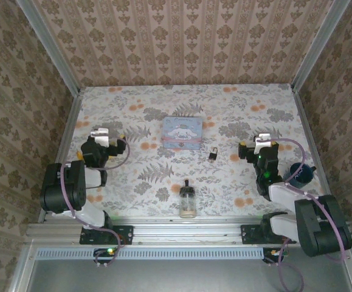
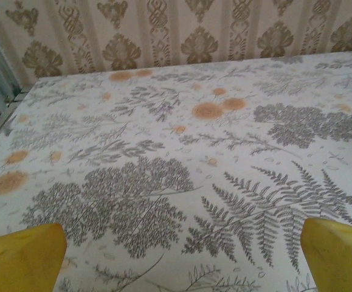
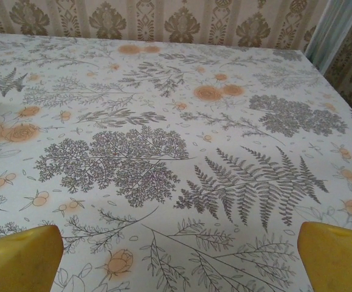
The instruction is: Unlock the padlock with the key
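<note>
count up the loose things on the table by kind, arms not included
tin: 1
padlock: 1
glass bottle: 1
blue cup: 1
total: 4

The table (image 1: 151, 176) wears grey ferns and orange blooms; the tin (image 1: 182, 132) is pale blue, the padlock (image 1: 213, 154) black.
</note>
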You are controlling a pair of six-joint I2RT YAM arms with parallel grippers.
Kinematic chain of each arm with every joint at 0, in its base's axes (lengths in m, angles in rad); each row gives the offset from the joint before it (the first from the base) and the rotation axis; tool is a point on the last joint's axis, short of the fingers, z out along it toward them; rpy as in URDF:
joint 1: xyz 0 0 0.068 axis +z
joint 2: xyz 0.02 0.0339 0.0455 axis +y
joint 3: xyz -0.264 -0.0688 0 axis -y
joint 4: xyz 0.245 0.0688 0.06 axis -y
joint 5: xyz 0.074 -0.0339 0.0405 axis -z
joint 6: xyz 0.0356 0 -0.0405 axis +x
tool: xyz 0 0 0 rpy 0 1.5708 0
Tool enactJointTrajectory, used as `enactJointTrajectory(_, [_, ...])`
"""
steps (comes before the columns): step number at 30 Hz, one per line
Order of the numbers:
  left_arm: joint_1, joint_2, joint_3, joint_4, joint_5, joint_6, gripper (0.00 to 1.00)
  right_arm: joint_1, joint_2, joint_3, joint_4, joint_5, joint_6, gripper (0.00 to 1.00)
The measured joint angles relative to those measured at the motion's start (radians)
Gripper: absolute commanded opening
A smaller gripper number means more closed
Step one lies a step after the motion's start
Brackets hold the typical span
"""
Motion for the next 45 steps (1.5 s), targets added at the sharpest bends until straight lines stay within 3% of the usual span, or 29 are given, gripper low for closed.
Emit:
enactJointTrajectory(7, [0.003, 0.000, 0.000, -0.044, 0.010, -0.001, 1.00, -0.040, 0.101, 0.032, 0.097, -0.085, 0.013, 1.00])
enactJointTrajectory(11, [0.003, 0.000, 0.000, -0.051, -0.012, -0.001, 1.00, -0.047, 0.239, 0.031, 0.233, -0.112, 0.029, 1.00])
enactJointTrajectory(14, [0.003, 0.000, 0.000, -0.057, -0.021, -0.001, 1.00, -0.052, 0.316, 0.050, 0.221, -0.135, 0.032, 1.00])
enactJointTrajectory(20, [0.002, 0.000, 0.000, -0.068, -0.025, -0.001, 1.00, -0.095, 0.322, 0.171, 0.148, -0.204, 0.051, 1.00])
enactJointTrajectory(45, [-0.006, 0.000, 0.000, -0.083, -0.036, 0.000, 1.00, -0.097, 0.322, 0.172, 0.110, -0.236, 0.052, 1.00])
